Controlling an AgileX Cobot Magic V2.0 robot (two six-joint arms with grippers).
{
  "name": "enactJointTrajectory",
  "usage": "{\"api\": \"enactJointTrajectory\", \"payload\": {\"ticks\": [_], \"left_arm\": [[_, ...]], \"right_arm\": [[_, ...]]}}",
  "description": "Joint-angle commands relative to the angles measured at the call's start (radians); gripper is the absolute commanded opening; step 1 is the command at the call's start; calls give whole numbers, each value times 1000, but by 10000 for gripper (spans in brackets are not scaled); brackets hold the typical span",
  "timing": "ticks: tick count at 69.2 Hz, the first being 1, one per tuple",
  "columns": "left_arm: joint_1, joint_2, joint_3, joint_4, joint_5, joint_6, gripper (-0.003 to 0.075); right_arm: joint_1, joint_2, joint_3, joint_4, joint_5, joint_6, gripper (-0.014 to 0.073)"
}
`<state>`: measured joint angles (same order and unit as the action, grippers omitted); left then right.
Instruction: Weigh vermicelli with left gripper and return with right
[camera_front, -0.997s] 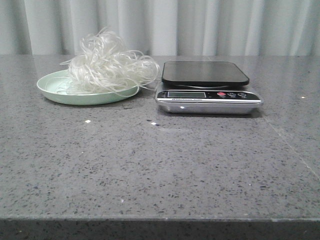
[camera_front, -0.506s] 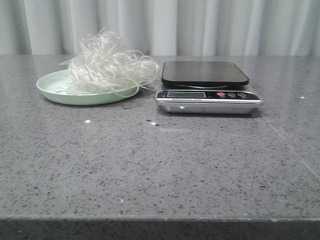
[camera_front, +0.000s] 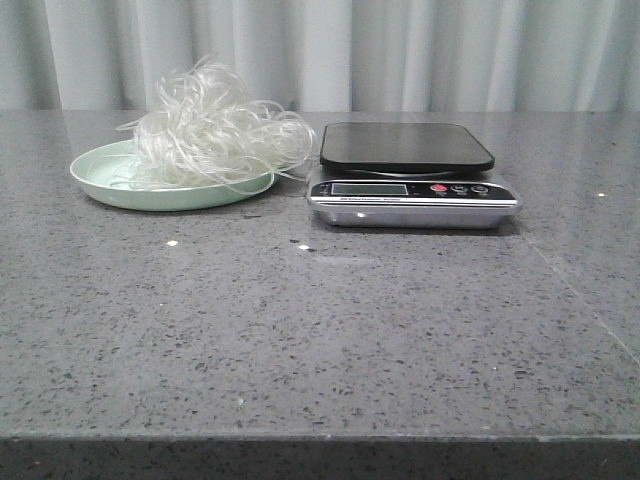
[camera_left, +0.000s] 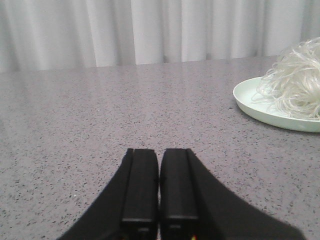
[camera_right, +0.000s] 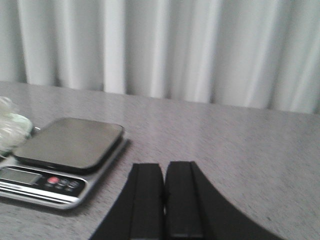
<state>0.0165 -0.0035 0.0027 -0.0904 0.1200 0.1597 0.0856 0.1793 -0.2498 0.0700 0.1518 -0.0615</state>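
- On the speckled grey stone tabletop (camera_front: 330, 330), we see the vermicelli (camera_front: 215, 135), a fluffy translucent tangle, heaped in a round pale-green plate (camera_front: 95, 182).
- Just beside it sits our flat, black-topped scale (camera_front: 410, 175).
- Our left gripper (camera_left: 159, 187) and right gripper (camera_right: 164, 200) have jaws clenched, empty.

The loose tangle of translucent whitish vermicelli strands (camera_front: 215, 125) lies in a pale mint-green round plate (camera_front: 100, 182). The silver-bodied kitchen scale (camera_front: 410, 172) has a black platform, a grey display and one red button among dark ones. The table (camera_front: 320, 330) is grey stone speckled dark. The curtain (camera_front: 400, 50) is pale grey-white.
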Motion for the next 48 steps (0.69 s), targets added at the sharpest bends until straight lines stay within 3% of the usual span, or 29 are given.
{"api": "enactJointTrajectory", "payload": {"ticks": [1, 13, 28, 48], "left_arm": [[2, -21, 8, -2, -81, -6, 136], [2, -21, 8, -2, -81, -6, 136], [2, -21, 8, -2, -81, -6, 136], [2, -21, 8, -2, -81, -6, 136]], "right_arm": [[-67, -4, 11, -15, -73, -5, 151], [-137, -75, 106, -14, -97, -5, 151], [-142, -212, 275, -13, -194, -5, 151], [-140, -206, 270, -10, -129, -5, 151]]}}
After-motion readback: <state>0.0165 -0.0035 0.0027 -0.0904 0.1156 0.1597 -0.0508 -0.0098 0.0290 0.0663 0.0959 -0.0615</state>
